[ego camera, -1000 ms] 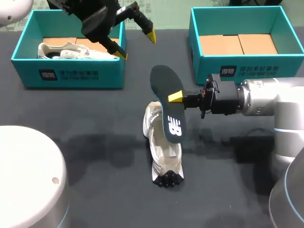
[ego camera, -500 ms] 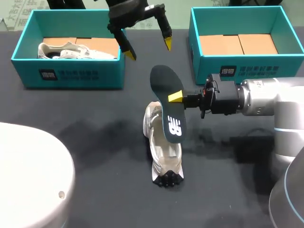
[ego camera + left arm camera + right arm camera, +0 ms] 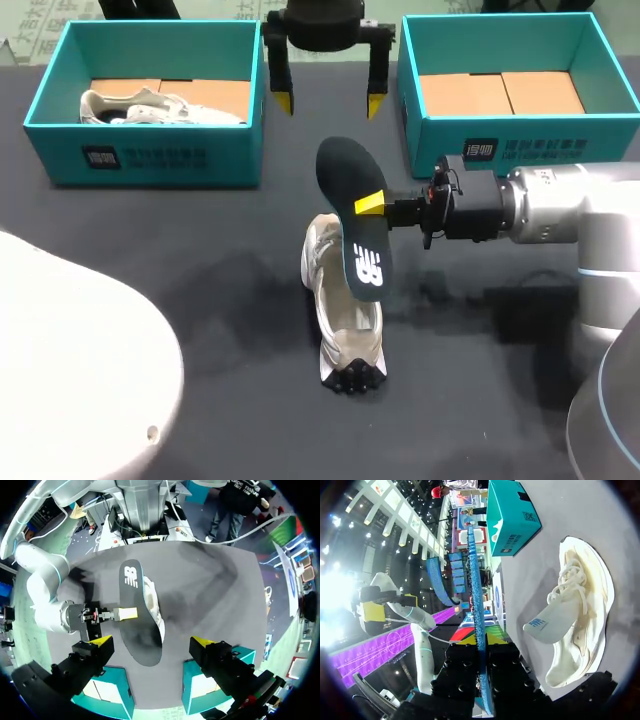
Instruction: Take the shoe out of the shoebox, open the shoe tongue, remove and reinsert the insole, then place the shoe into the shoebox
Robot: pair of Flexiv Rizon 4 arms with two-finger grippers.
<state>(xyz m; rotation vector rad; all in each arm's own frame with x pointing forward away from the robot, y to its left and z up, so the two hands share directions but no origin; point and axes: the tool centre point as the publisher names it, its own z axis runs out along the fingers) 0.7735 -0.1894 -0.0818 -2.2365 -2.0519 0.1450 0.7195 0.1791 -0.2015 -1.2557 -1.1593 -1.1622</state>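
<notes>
A white shoe [image 3: 338, 315] lies on the dark table, heel toward the front edge, its tongue [image 3: 547, 621] folded open. My right gripper [image 3: 372, 205] is shut on the black insole [image 3: 350, 215] and holds it flat just above the shoe. From the right wrist the insole [image 3: 479, 625] appears edge-on between the fingers, with the shoe [image 3: 582, 630] beside it. My left gripper [image 3: 330, 100] hangs open and empty between the two boxes, behind the insole. Seen from the left wrist, the left gripper [image 3: 151, 642] is above the insole [image 3: 140, 617] and shoe [image 3: 156, 611].
The teal shoebox [image 3: 150, 160] at back left holds a second white shoe [image 3: 150, 108]. Another teal shoebox [image 3: 510, 135] at back right holds only cardboard. A white part of my left arm [image 3: 80, 370] covers the front left corner.
My left gripper swung right from over the left box to the gap between the boxes and turned square to the table. The right arm and insole stayed still.
</notes>
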